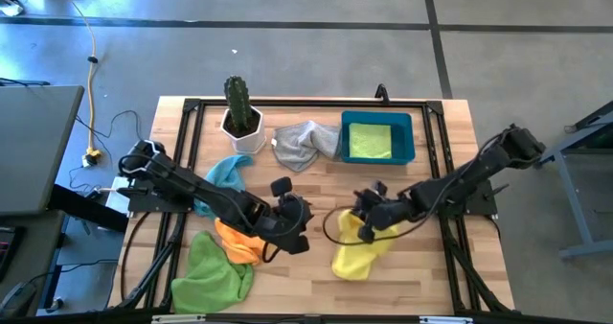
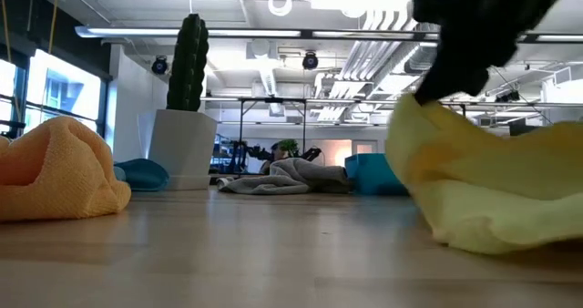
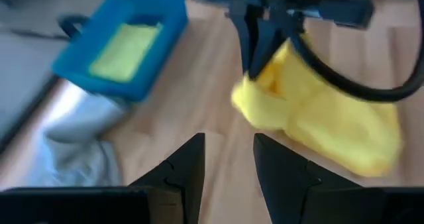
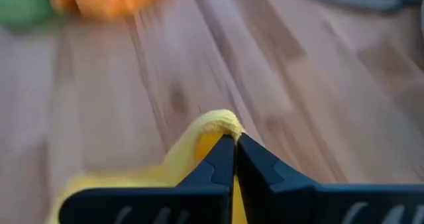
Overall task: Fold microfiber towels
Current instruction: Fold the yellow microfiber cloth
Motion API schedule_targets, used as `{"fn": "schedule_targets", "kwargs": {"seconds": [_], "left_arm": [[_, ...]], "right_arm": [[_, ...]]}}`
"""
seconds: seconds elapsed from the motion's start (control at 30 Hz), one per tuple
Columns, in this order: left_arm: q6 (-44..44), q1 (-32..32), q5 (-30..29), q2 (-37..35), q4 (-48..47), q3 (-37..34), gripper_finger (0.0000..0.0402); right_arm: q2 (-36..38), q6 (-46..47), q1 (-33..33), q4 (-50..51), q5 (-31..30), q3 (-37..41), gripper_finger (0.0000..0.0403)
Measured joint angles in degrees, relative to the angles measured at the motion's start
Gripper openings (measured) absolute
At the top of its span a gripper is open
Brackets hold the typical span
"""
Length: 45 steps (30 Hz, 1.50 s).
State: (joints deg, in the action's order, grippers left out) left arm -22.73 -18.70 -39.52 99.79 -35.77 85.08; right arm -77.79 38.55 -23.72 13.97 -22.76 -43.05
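Pinching a raised edge of the yellow towel [image 1: 356, 252], the right gripper [image 1: 365, 230] had its fingers clenched together on the cloth near the middle of the desk [image 1: 460, 151], and the rest of the towel lay crumpled on the wood at the near side. The left gripper [image 1: 299, 217] hovered just left of it, fingers parted and grasping nothing, above bare wood between the orange and yellow towels. A lime green towel [image 1: 211, 274] lay bunched at the near left corner, touching the orange one. The light blue towel [image 1: 228, 173] sat farther back on the left, beside a potted cactus [image 1: 239, 113]. The grey towel [image 1: 305, 144] lay crumpled between the cactus pot and a blue bin [image 1: 414, 137], which held the second lime green towel [image 1: 370, 140], lying flat.
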Motion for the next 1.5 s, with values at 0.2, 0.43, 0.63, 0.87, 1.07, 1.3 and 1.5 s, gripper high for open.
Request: {"fn": "schedule_targets", "kwargs": {"seconds": [0.2, 0.43, 0.63, 0.87, 1.07, 1.3, 1.5], "left_arm": [[3.9, 0.7, -6.6, 1.6, 0.7, 0.0, 0.0119], [3.5, 3.4, -3.7, 3.6, 4.8, 0.0, 0.0119], [0.1, 6.1, -1.8, 4.7, 8.3, 0.0, 0.0119], [1.8, 9.2, -0.5, 5.3, 8.6, 0.0, 0.0119], [1.9, 11.2, 3.7, 5.3, 8.2, 0.0, 0.0119], [1.9, 12.0, 5.9, 5.3, 4.9, 0.0, 0.0119], [1.9, 12.0, 5.8, 5.3, 5.1, 0.0, 0.0111]], "right_arm": [[0.6, 0.0, 4.0, -10.5, 0.1, 0.0, 0.0000], [0.6, 0.0, 8.2, -17.8, 0.2, 0.0, 0.0000], [0.6, 2.0, 10.6, -20.6, 2.6, 0.0, 0.0000], [0.6, 2.0, 12.0, -21.8, 4.3, 0.0, 0.0000], [0.6, 1.5, 12.6, -22.4, 4.4, 0.0, 0.0000], [2.5, -1.3, 12.6, -22.4, 4.6, 0.1, 0.0000], [4.5, -3.7, 12.6, -22.5, 4.2, 0.1, 0.0000]]}}
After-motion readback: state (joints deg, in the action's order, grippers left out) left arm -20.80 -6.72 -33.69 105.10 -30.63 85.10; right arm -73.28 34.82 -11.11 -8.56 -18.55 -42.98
